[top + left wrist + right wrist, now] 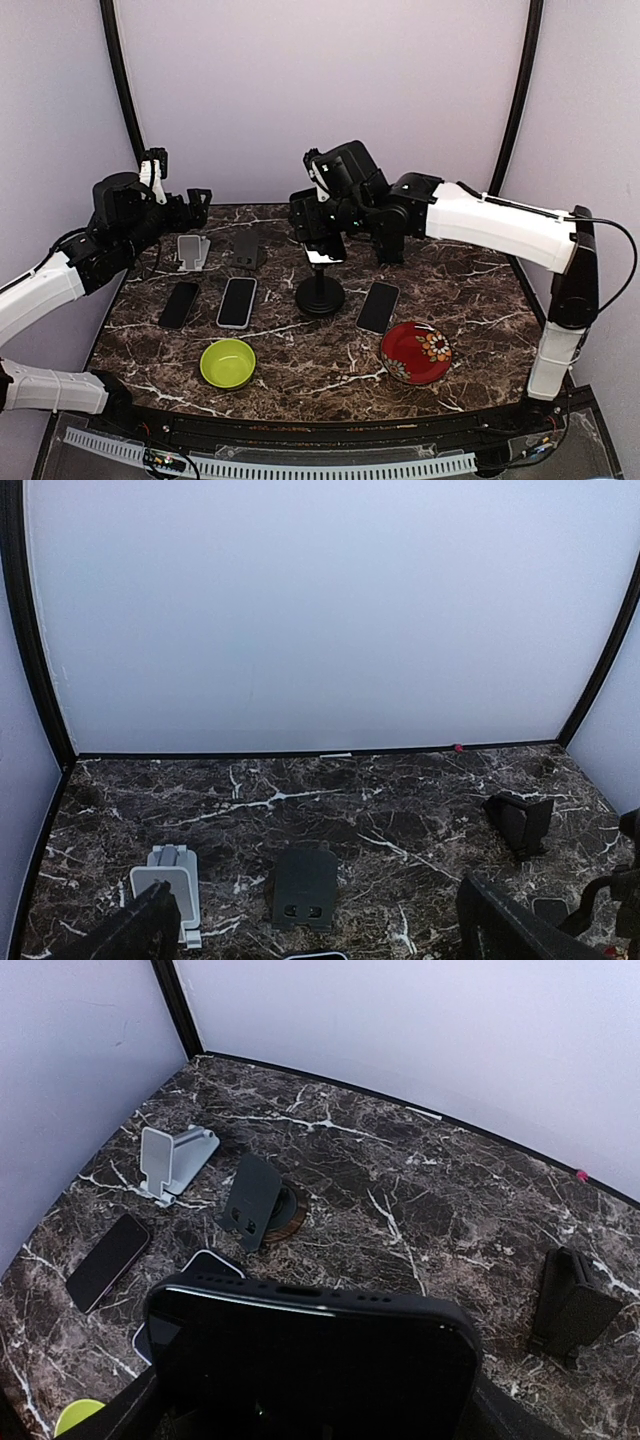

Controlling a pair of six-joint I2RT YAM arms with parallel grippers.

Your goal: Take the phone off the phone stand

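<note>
Phone [315, 1360]: being gripped across its width by the right gripper [325, 245], long axis running down towards phone stand [320, 297] (left gripper [195, 207], spread wide, being held well apart).

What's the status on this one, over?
Left gripper open, idle. Right gripper clamped across phone, at top of stand. Nothing blocking the lift.

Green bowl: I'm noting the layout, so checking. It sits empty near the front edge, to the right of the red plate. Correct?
Not quite. The top external view shows the empty green bowl near the front edge, to the left of the red plate, not its right.
</note>
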